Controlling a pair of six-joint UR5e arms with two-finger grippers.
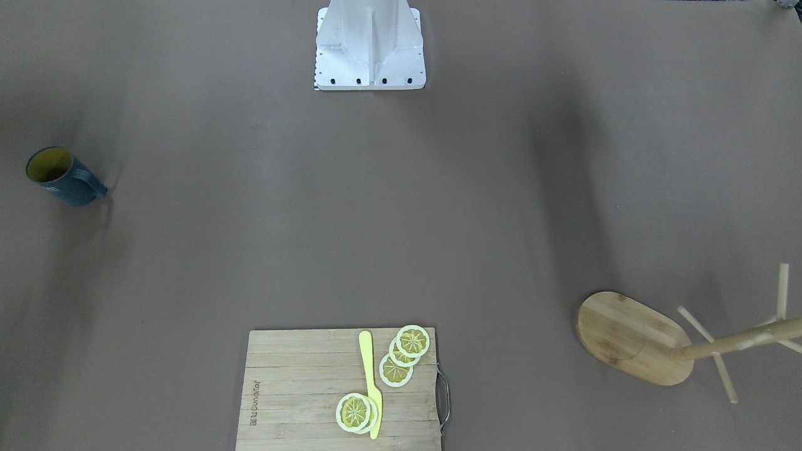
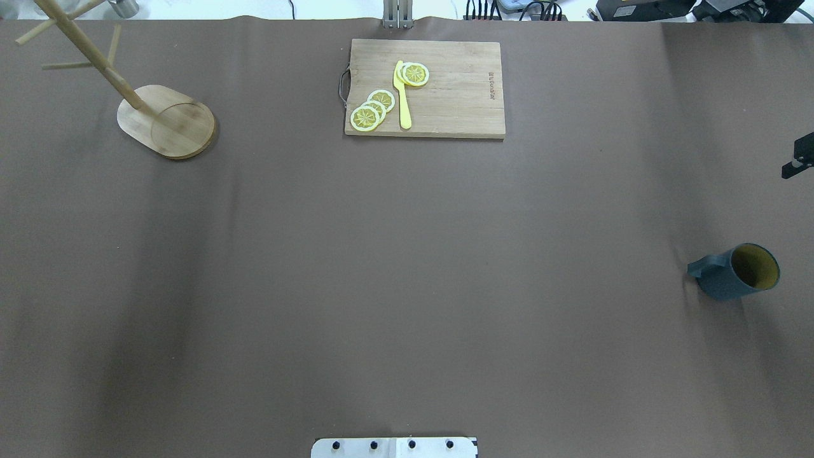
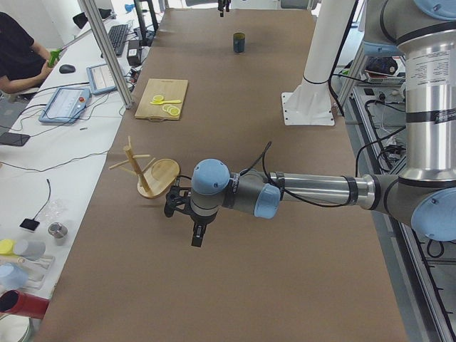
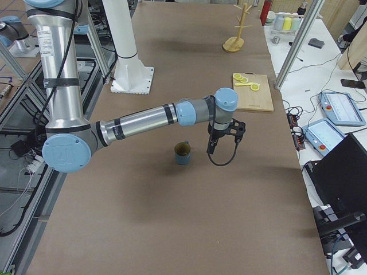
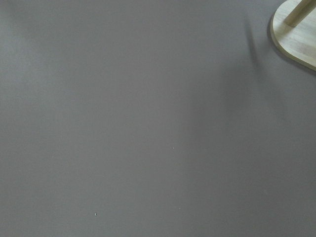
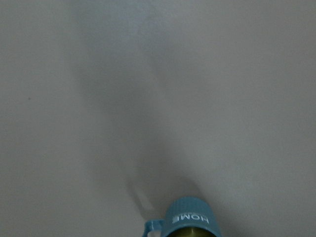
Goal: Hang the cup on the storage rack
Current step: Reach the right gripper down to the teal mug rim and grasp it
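The dark blue-grey cup [image 2: 741, 272] stands upright on the robot's right side of the table, yellow inside, with its handle toward the table's middle. It also shows in the front view [image 1: 59, 177], in the right side view [image 4: 183, 153] and, with its "HOME" lettering, at the bottom of the right wrist view [image 6: 190, 219]. The bamboo storage rack [image 2: 168, 121] stands at the far left corner [image 1: 633, 338]; its base shows in the left wrist view [image 5: 296, 32]. My right gripper [image 4: 211, 148] hovers beside the cup, apart from it. My left gripper [image 3: 197, 239] hovers near the rack. Both are open.
A wooden cutting board [image 2: 426, 89] with lemon slices and a yellow knife [image 2: 402, 95] lies at the far middle edge. The robot's white base [image 1: 369, 47] stands at the near edge. An operator [image 3: 21, 57] sits at a desk beside the table.
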